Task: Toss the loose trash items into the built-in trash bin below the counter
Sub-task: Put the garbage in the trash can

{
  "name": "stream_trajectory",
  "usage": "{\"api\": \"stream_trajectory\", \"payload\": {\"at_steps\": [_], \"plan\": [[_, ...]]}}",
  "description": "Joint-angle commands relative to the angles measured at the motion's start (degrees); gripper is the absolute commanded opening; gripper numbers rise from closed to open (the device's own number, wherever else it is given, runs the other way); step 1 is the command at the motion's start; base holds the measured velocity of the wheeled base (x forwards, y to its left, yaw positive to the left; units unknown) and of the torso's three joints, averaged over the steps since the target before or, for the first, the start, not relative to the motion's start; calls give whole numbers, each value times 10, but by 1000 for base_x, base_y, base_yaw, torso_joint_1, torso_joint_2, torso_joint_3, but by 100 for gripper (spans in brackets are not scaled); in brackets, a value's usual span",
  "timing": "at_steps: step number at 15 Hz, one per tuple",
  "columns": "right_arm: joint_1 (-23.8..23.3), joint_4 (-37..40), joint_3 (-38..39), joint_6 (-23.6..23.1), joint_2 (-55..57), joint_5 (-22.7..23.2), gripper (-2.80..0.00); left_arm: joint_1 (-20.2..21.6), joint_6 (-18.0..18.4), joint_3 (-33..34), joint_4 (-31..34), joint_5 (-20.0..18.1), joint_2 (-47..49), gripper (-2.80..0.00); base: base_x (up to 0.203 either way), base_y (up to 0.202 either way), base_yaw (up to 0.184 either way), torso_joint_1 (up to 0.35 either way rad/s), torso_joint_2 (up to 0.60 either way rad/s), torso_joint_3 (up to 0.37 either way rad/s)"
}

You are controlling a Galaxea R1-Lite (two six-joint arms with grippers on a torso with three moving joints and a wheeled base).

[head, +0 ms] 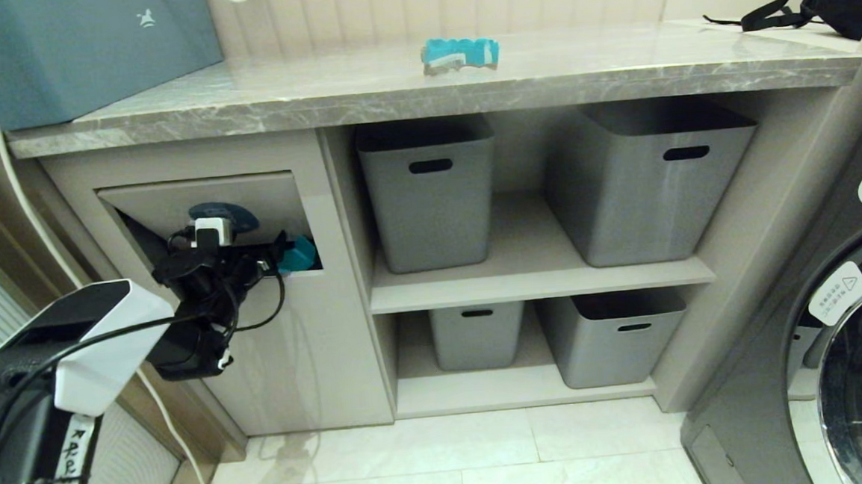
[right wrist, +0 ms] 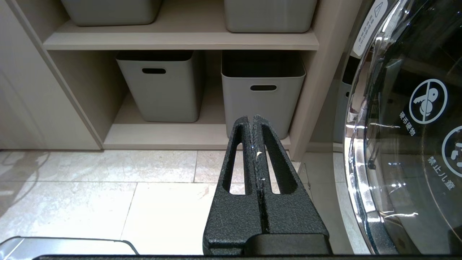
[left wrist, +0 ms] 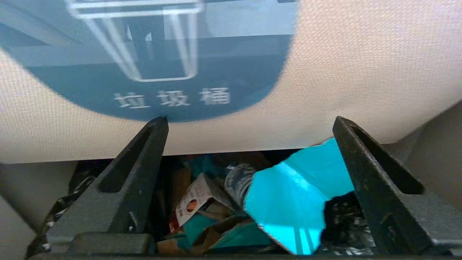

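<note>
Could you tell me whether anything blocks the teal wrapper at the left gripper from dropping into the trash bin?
Nothing visible does. The left gripper is open at the pushed-in flap, and the teal wrapper hangs in the opening against one finger, with the bin's trash directly beyond it.

Place: home laundry nook.
Signs: washer at 4 o'clock; marble counter over bins.
</note>
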Motion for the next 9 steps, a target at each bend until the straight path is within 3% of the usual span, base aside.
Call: {"api": "stream_trajectory", "payload": {"at_steps": [1, 9], "plan": [[0, 0, 0, 0, 0, 0, -280, 4, 2, 0, -4, 0, 0, 0, 0, 0, 0, 0, 0, 0], [1, 0, 0, 0, 0, 0, -280, 5, 3, -68, -8, 4, 38, 0, 0, 0, 0, 0, 0, 0]]}}
